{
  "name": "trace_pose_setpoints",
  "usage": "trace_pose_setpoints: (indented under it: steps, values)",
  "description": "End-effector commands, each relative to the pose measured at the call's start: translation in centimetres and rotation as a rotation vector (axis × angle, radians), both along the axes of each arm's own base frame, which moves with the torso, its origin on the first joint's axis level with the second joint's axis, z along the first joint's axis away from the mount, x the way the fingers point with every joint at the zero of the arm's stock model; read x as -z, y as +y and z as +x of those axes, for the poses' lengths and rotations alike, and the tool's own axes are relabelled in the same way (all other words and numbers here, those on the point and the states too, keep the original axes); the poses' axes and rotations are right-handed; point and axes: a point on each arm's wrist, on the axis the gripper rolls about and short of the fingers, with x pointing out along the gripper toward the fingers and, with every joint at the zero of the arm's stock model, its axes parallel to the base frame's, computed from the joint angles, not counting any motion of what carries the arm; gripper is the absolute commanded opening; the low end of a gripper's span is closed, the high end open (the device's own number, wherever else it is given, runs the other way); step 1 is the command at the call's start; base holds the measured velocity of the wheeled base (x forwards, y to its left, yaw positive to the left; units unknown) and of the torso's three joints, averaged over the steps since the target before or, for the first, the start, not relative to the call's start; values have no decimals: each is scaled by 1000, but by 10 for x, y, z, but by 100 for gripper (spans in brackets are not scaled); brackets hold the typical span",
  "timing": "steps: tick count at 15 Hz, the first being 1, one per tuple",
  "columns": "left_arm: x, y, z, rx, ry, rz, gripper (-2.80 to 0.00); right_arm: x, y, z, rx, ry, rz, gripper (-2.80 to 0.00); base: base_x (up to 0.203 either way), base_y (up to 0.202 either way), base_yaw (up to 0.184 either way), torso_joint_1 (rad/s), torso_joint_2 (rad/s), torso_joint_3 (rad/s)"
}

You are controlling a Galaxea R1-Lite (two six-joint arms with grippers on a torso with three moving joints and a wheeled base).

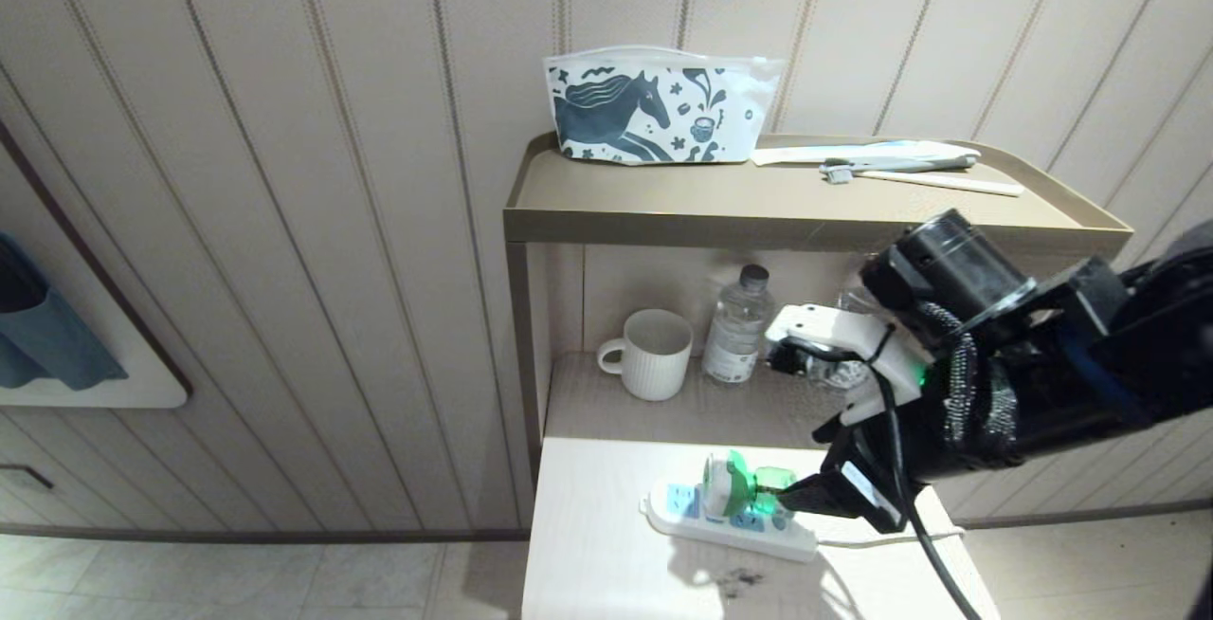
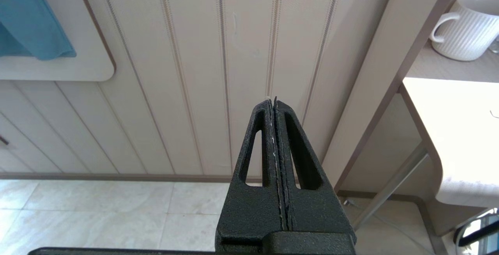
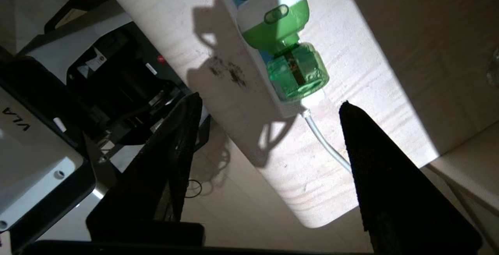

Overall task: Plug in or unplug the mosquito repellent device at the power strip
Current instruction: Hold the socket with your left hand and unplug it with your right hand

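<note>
Mosquito repellent device seated in the power strip, right gripper spread wide just beside it.

The mosquito repellent device (image 3: 273, 21) sits plugged into the power strip (image 1: 725, 518), which lies on the pale table (image 1: 606, 563) near the middle of its width, cord trailing right. Its green liquid bottle (image 3: 296, 71) points toward the right gripper (image 3: 269, 108), whose 2 fingers stand well apart and hold nothing, tips short of the bottle. The unit looks light, hard and smooth; the bottle is likely the weaker, slippery part, so the white-and-green body seems the better place to pinch, pulling straight off the socket while the light strip may lift with it. Behind, the lower shelf carries a white mug (image 1: 654, 353) and a water bottle (image 1: 737, 326). The left gripper (image 2: 275, 103) hangs pressed closed, off to the left.
</note>
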Motion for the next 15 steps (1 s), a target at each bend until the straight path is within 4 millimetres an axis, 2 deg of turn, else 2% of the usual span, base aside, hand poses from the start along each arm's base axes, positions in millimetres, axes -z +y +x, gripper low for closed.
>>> trace_pose_setpoints:
  steps: [1, 6, 11, 15]
  values:
    - [0, 0, 0, 0, 0, 4, -280, 19, 13, 22, -34, 44, -50, 0, 0, 0, 0, 0, 0, 0]
    - [-1, 0, 0, -1, -3, 3, -280, 21, 24, 51, -106, -6, -91, 0, 0, 0, 0, 0, 0, 0]
    - [-1, 0, 0, 0, -3, 3, -280, 28, 23, 54, -247, -40, -178, 0, 0, 0, 0, 0, 0, 0]
    - [-1, 0, 0, -1, -2, 4, -280, 29, 22, 63, -258, -51, -192, 0, 0, 0, 0, 0, 0, 0]
